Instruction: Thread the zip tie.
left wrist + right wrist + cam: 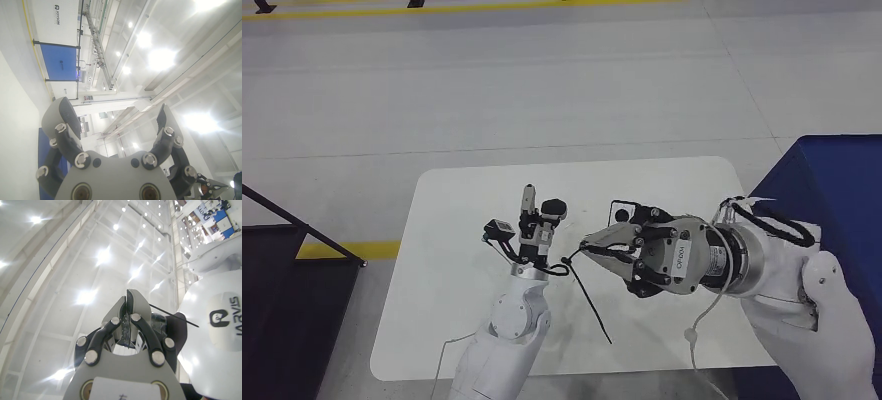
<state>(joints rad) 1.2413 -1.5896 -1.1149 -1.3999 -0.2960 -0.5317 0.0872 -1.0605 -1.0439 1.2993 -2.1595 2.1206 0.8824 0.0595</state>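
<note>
White worktop (442, 300) lies under both my arms. Nearest, my right gripper (127, 296) has its jaws clamped on the zip tie (160, 309). I judge that so thin a thing could twist or slip in that narrow pinch, since most of its length hangs free, and the threading would then miss. It sticks out sideways from those jaws and trails over the worktop. Just beyond, my left gripper (113, 109) has its jaws spread apart and holds nothing. The zip tie is near them, not between them.
</note>
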